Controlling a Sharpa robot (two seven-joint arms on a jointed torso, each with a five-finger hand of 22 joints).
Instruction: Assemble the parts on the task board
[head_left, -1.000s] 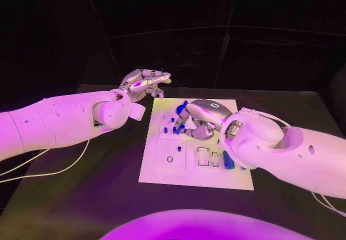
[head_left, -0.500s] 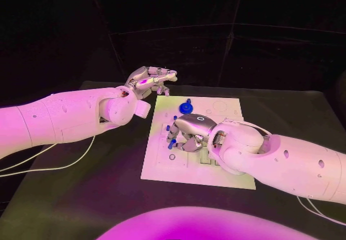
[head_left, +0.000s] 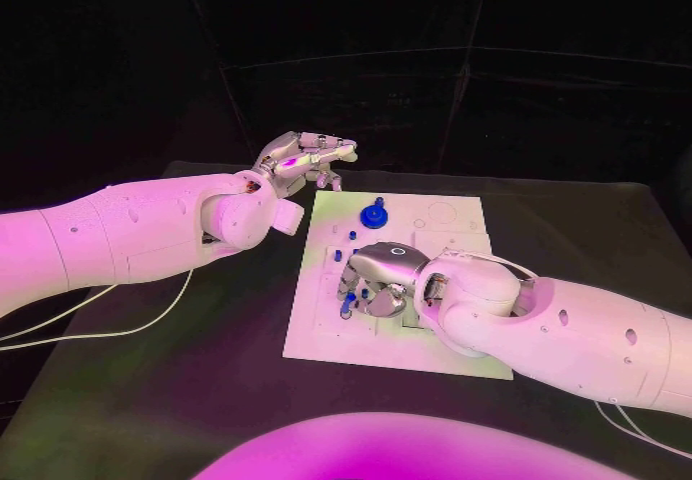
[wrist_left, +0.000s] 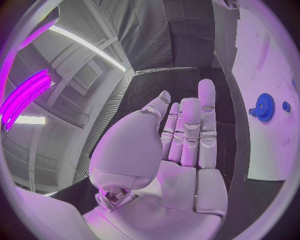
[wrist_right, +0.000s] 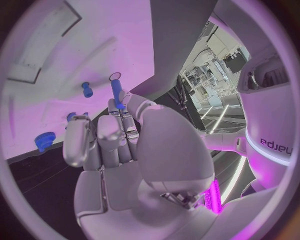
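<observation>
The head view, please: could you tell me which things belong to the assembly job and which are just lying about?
Job in hand:
- white flat task board
- blue gear-shaped part on the board
- small blue pegs on the board
- slim blue pin, pinched by the right hand
- left hand, empty, raised beside the board

Lying about:
- black table
- thin white cable hanging from the left arm

Board's far end — gear (head_left: 375, 214) lying flat
</observation>
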